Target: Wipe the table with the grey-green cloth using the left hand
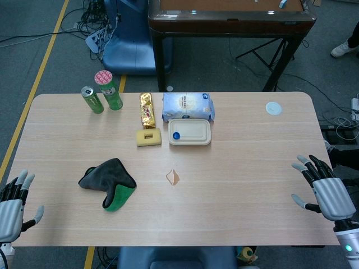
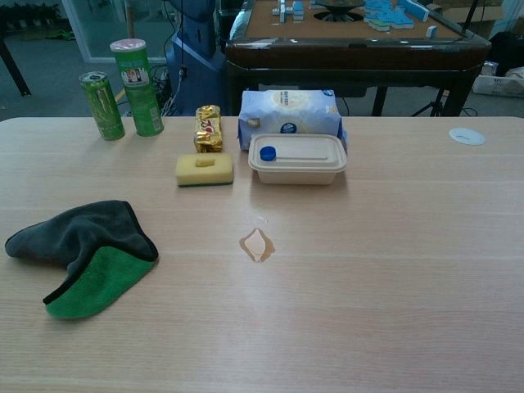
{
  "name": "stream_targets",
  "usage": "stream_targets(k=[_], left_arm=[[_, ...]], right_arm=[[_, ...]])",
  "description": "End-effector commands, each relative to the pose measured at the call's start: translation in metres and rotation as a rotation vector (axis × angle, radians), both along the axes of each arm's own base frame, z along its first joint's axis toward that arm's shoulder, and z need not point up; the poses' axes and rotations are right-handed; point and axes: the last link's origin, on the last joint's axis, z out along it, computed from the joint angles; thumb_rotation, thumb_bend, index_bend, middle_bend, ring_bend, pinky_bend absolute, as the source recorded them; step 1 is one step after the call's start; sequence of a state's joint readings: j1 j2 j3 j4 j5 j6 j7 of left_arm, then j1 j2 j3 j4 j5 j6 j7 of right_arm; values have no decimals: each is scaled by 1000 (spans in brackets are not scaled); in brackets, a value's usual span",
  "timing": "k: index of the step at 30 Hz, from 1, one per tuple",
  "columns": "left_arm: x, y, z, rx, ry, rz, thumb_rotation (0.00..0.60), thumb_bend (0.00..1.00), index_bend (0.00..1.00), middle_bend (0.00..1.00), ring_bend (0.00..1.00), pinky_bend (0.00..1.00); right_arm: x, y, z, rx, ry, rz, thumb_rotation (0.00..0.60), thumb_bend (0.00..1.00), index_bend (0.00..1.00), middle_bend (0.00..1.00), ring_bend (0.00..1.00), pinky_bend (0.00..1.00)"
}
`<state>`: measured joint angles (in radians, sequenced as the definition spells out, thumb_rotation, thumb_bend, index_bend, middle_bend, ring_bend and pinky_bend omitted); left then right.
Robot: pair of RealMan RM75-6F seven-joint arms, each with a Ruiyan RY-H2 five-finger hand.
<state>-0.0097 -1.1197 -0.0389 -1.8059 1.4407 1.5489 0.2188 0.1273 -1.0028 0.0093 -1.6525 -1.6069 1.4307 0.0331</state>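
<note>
Left hand (image 1: pixel 12 210) hangs off the near left corner of the table (image 1: pixel 252 185), fingers spread and pointing up, nothing in it and not touching the wood. Over at the near right edge the right hand (image 1: pixel 325 188) sits the same way, fingers splayed, holding nothing. Neither hand shows in the chest view.

The cloth (image 1: pixel 108 182) lies crumpled on the left half of the table, well apart from the left hand. Its top is dark grey and a folded-over flap on the near side shows bright green (image 2: pixel 97 282). Nothing rests on it or touches it.

Near the table's middle, to the right of the cloth, there is a small brownish spill (image 1: pixel 173 177), also plain in the chest view (image 2: pixel 257 245).

Along the far side stands a row of things. A green can (image 1: pixel 92 100) and a taller green tube (image 1: pixel 109 89) with a pink lid stand upright side by side. To their right lies a gold wrapper (image 1: pixel 147 109), with a yellow sponge (image 1: pixel 148 137) just in front of it. Next comes a blue-and-white packet (image 1: pixel 188 106), and a beige lidded box (image 1: pixel 190 131) with a blue dot on its lid sits right against its near side. A small white disc (image 1: pixel 273 108) lies near the far right corner.
</note>
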Motion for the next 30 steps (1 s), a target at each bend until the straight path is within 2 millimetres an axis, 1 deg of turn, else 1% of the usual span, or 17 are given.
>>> stream_targets(k=[1, 6, 9, 14, 19, 21, 25, 30], left_arm=[[0, 0, -1, -3, -3, -1, 600, 326, 0, 0, 0, 58], [0, 1, -2, -15, -7, -5, 600, 326, 0, 0, 0, 58], [0, 6, -3, -25, -14, -24, 600, 326, 0, 0, 0, 58], [1, 22, -8, -85, -36, -51, 600, 320, 0, 0, 0, 58], [7, 44, -17, -181, -53, -73, 600, 268, 0, 0, 0, 58], [11, 54, -26, -227, -59, -84, 600, 246, 0, 0, 0, 58], [20, 72, -50, -323, -53, -103, 600, 203, 0, 0, 0, 58], [30, 89, -76, -403, -24, -111, 600, 161, 0, 0, 0, 58]], right_arm=[[1, 0, 1, -3, 0, 3, 600, 302, 202, 129, 29, 100], [1, 1, 3, -12, 4, 8, 600, 302, 202, 129, 29, 100], [4, 0, 7, -24, 10, 16, 600, 302, 202, 129, 29, 100], [10, -3, 13, -34, 27, 39, 600, 302, 202, 129, 29, 100], [16, -4, 17, -41, 37, 58, 600, 302, 202, 129, 29, 100], [19, -5, 17, -44, 37, 64, 600, 302, 202, 129, 29, 100], [21, -4, 17, -41, 39, 66, 600, 302, 202, 129, 29, 100], [20, -1, 19, -47, 44, 59, 600, 303, 202, 129, 29, 100]])
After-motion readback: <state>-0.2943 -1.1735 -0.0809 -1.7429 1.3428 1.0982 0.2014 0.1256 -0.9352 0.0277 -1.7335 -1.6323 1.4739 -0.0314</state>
